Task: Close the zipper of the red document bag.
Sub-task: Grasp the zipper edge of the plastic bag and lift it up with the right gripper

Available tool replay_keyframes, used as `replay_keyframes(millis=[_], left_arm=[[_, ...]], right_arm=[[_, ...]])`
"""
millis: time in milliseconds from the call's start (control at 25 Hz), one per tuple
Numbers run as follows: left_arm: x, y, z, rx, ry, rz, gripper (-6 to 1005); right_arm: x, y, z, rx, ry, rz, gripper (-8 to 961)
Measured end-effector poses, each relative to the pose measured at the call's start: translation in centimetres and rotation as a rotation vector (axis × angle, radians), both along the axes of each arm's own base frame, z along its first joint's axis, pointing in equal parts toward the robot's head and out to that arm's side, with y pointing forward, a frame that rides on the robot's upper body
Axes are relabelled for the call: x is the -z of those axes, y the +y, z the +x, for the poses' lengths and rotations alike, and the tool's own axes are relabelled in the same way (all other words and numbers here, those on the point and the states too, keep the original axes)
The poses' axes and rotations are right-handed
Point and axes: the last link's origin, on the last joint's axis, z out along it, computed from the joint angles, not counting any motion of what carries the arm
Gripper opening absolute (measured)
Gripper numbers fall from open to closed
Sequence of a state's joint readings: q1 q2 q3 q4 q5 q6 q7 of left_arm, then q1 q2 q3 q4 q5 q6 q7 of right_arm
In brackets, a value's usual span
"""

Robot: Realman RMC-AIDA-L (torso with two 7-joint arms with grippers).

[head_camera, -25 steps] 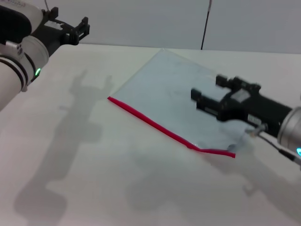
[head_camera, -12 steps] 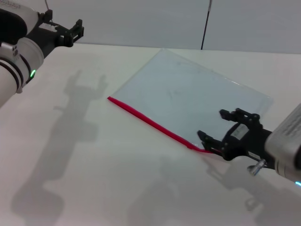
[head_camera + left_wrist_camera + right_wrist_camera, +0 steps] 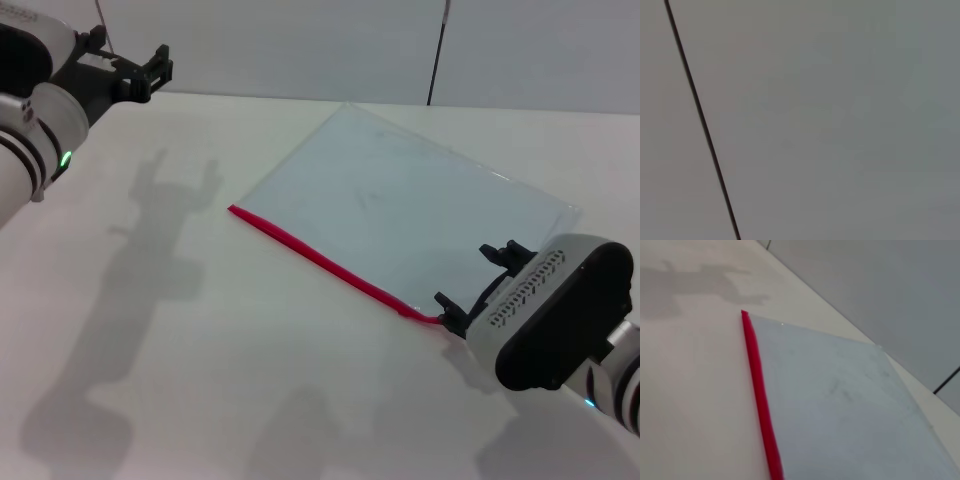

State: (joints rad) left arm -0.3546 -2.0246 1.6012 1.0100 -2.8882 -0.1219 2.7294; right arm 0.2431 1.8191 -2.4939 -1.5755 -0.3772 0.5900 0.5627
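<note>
The red document bag (image 3: 400, 205) lies flat on the white table, a translucent pale-blue pouch set at an angle. Its zipper (image 3: 320, 260) is a bright-red strip along the long edge nearest me. My right gripper (image 3: 470, 277) hovers low over the right end of that strip, open, with its fingers either side of the bag's near corner. The right wrist hides the slider and the last bit of the zipper. In the right wrist view the zipper (image 3: 760, 395) runs along the bag (image 3: 850, 405), and no fingers show. My left gripper (image 3: 148, 72) is raised at the far left, open, well away from the bag.
The white table (image 3: 200, 350) stretches left and in front of the bag, marked only by arm shadows. A grey wall with a dark vertical line (image 3: 438, 50) stands behind it. The left wrist view shows only grey wall and a dark line (image 3: 700, 120).
My right gripper has swung from over the bag's middle down to the zipper's right end, where the wrist now covers the slider. The left arm has drawn back slightly to the left.
</note>
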Motion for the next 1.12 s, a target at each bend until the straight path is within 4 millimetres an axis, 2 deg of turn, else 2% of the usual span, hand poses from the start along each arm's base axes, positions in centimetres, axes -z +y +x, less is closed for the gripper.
replay_keyframes(millis=[320,680,1120], left_arm=[[0.1,-0.1,-0.5,-0.015,0.000,-0.003,810],[-0.5,-0.4,-1.8,-0.053,-0.009,0.016,809],[-0.7,-0.4,-2.0,-0.059,-0.012,0.023,809]], right_arm=[[0.2,-0.4,0.0,0.008,0.003,0.005,760],[0.5,-1.2,0.5,0.023,-0.092,-0.002,758],[1.4,-1.8,0.5,0.024,-0.150,-0.022,757]])
